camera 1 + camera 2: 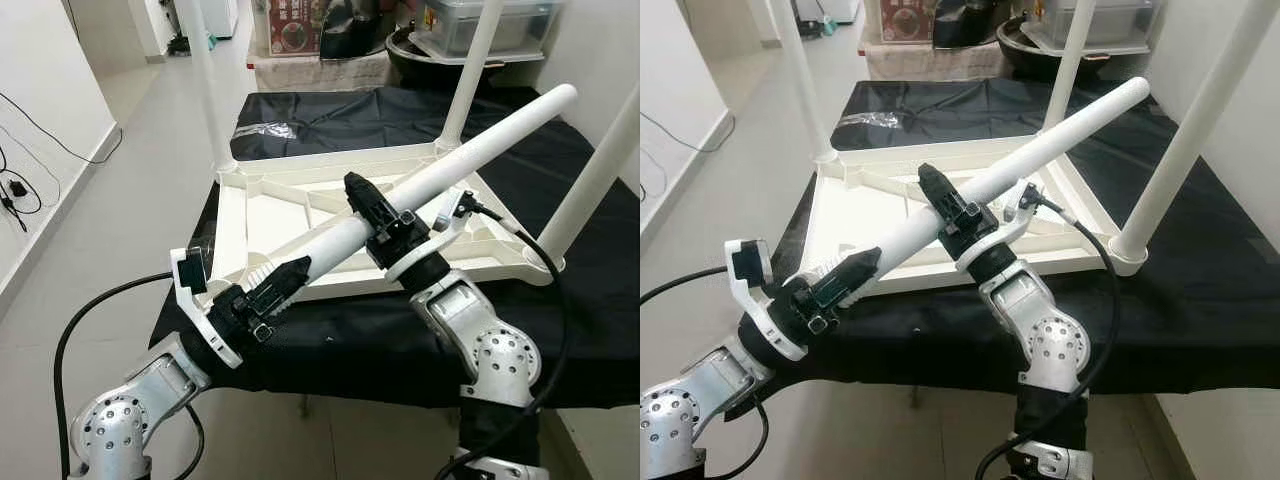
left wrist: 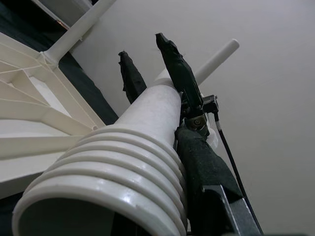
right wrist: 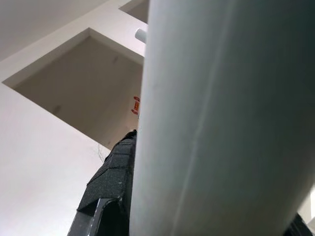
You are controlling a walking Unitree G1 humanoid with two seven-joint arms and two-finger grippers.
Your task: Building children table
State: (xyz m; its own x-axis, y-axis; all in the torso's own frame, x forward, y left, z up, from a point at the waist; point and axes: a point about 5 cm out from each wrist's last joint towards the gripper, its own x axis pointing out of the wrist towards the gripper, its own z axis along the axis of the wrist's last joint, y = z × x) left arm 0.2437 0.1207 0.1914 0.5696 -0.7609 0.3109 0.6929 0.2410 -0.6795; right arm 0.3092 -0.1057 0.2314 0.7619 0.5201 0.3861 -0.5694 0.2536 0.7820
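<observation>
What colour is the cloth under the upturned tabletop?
Black cloth, seen best in the left eye view, beneath the white plastic tabletop.

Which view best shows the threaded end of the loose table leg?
Left wrist view: the threaded end sits close up, ridges distinct. Both eye views show it small beside the left hand. Right wrist view shows smooth shaft.

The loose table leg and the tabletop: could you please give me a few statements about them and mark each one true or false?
1. Both end effectors hold the loose leg. True: the left end effector grips near the threaded end, the right end effector grips mid-shaft.
2. The tabletop lies right side up. False: its ribbed underside faces up.
3. Three legs already stand on the tabletop. True.
4. The loose leg lies flat on the black cloth. False: it is held tilted above the tabletop.
</observation>
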